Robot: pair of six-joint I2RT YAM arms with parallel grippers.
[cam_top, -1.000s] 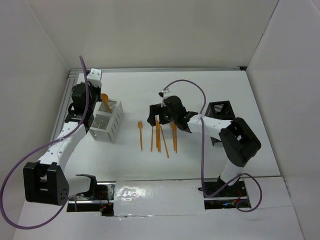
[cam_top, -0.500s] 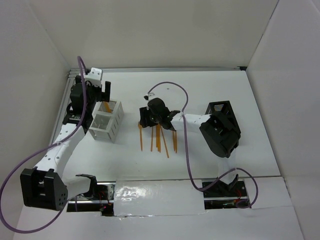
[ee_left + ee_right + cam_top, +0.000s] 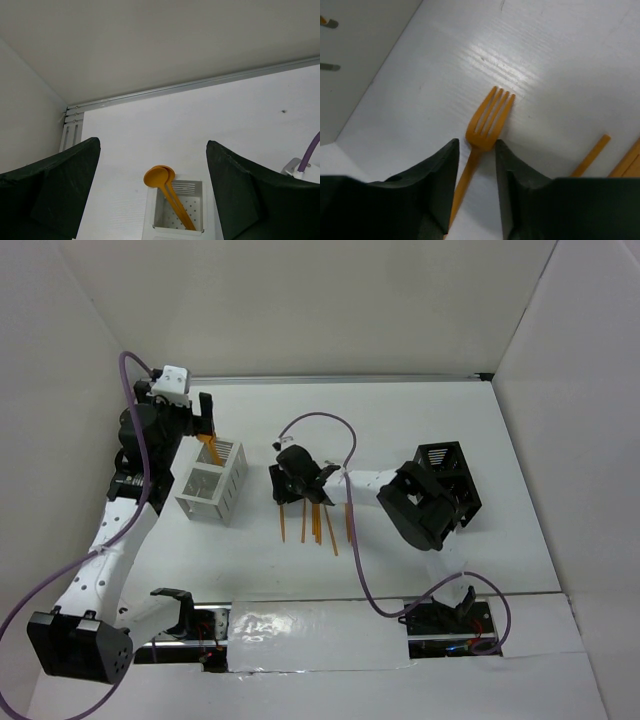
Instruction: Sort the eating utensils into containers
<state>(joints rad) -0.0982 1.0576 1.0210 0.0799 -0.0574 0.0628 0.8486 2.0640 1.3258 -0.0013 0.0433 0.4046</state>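
White table (image 3: 400,420): L gripper (image 3: 152,142) spread over spoons (image 3: 159,176); R gripper (image 3: 476,145) straddles fork (image 3: 492,112), grip unclear.

White caddy (image 3: 232,495) at left, black caddy (image 3: 443,454) at right, loose orange utensils (image 3: 318,525) between.
Two round-bowled spoons (image 3: 160,176) lean in the white caddy's far compartment, bowls above its rim. A fork (image 3: 488,121) lies flat, tines toward the far side, just left of the other loose pieces, which lie roughly parallel, some overlapping.

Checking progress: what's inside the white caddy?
Two orange spoons lean in the white caddy, in its far-end compartment, bowls above the rim. Other compartments' contents cannot be made out.
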